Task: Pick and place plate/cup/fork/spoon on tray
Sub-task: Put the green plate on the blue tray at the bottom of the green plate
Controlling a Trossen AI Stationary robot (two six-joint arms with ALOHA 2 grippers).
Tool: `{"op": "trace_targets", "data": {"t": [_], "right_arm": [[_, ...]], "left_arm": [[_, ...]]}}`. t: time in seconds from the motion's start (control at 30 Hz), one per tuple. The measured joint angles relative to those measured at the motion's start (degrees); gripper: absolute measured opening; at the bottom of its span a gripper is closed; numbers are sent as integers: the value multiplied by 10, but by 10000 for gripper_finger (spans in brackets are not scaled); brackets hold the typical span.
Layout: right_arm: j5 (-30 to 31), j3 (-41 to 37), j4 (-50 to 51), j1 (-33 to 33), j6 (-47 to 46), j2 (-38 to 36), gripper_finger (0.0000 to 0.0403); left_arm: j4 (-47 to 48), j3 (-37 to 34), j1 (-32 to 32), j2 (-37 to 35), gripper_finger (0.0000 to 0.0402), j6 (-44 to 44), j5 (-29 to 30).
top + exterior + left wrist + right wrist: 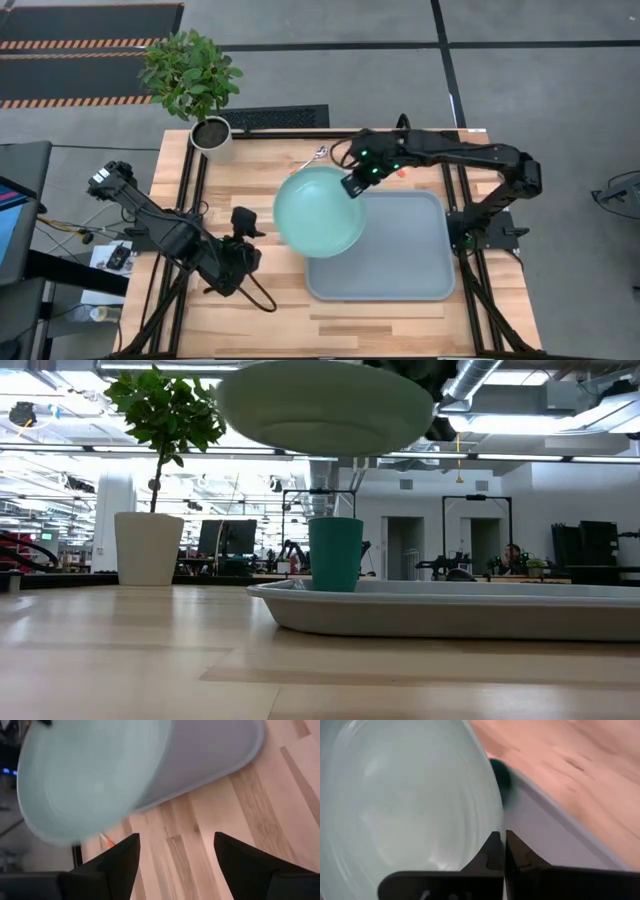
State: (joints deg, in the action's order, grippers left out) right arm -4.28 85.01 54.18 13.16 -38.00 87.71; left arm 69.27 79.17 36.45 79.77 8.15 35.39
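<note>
The mint-green plate [318,213] hangs in the air over the tray's left end; the low view shows it high above the table [325,405]. My right gripper [355,185] is shut on its rim. The blue-grey tray [400,260] lies on the table at centre right. The dark-green cup [335,555] stands upright in the tray, under the plate, and is hidden in the high view; it also shows in the right wrist view [501,777]. My left gripper [250,224] is open and empty, left of the plate. A silver-ended utensil [316,154] lies beyond the plate; I cannot tell whether it is the fork or the spoon. My right gripper pinches the plate's rim [492,825] between its two fingers, on the plate's far right side. The fingers come slanting down from the table's far right. The plate is lifted clear of table and tray, nearly level, its hollow side up.
A white pot [212,135] with a green plant stands at the table's far left corner. A bit of orange [400,170] shows by the right arm near the far edge. Bare wood [250,310] lies left of and in front of the tray.
</note>
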Motion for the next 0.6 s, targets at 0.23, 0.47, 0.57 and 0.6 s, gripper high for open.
{"op": "trace_targets", "data": {"t": [0.23,0.47,0.57,0.6], "right_arm": [[68,-45,133,-16,-41,-119,3],[139,-224,136,-124,-295,-286,3],[176,-301,94,-197,-413,-324,3],[188,-320,74,-218,-445,-329,4]], "left_arm": [[65,6,0,-27,238,129,15],[59,-25,0,-102,238,381,143],[58,-51,0,-143,238,487,175],[57,-60,0,-157,238,520,185]]}}
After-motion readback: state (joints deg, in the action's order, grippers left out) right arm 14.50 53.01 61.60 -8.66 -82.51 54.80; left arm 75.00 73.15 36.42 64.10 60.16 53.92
